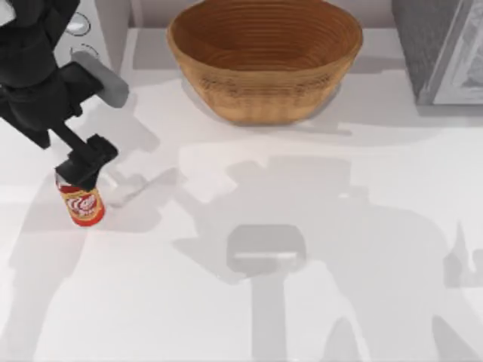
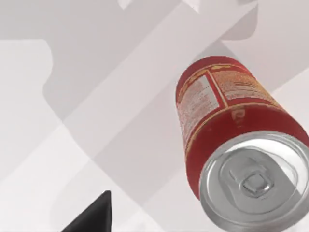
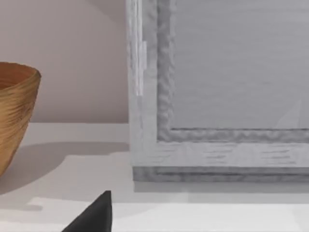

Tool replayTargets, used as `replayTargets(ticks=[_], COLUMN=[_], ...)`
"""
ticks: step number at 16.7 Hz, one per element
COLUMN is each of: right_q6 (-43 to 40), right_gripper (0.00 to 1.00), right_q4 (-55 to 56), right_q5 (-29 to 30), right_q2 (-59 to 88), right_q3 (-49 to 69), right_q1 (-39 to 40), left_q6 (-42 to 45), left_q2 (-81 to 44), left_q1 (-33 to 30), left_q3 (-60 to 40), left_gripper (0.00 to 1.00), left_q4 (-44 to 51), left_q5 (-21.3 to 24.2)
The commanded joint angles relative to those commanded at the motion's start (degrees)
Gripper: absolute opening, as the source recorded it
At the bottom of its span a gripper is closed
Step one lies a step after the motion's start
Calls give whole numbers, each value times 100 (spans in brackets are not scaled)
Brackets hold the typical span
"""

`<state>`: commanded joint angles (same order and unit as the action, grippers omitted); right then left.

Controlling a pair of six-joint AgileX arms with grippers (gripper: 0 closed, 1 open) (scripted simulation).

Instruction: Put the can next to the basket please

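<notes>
White worktop (image 1: 317,226) fills the scene from above, pale and smooth, crossed by soft grey shadows of the two arms.

At the left edge, the black left arm reaches in from the far left corner. Its left gripper (image 1: 84,172) hangs directly over the can (image 1: 81,204), covering the can's top from above. Whether the fingers are closed on the can or merely poised around it cannot be told. The can stands upright near the left edge, about midway between the far and near edges. It is red with a white swirl logo and an orange-yellow band. From the left wrist camera the can (image 2: 231,135) appears close up, its silver lid with pull tab facing the lens and small printed text on its side.

Further right, at the far edge near the middle, sits the basket (image 1: 264,56), a wide tan woven bowl. It lies well apart from the can.

In the far right corner stands a grey framed box (image 1: 445,49). The right wrist camera faces this box (image 3: 217,96), with the basket's side (image 3: 17,116) just beside it.
</notes>
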<state>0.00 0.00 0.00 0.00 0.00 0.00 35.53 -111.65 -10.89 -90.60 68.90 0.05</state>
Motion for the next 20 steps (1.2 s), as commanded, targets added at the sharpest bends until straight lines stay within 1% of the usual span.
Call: replayTargets(ticks=[6,11,20], right_q6=[0,0,0], right_gripper=[100,100,100], right_q4=[0,0,0], right_q5=[0,0,0], right_q2=[0,0,0], right_q3=[0,0,0], right_q1=[0,0,0], left_q6=[5,6,6], left_q2=[-249,-279,-279], left_q1=[-5,-6,-6], left_q3=[798,875,875], left_gripper=[100,100,32], left_q4=[-1072,-1160,-1160], left_q5=[2,2,2])
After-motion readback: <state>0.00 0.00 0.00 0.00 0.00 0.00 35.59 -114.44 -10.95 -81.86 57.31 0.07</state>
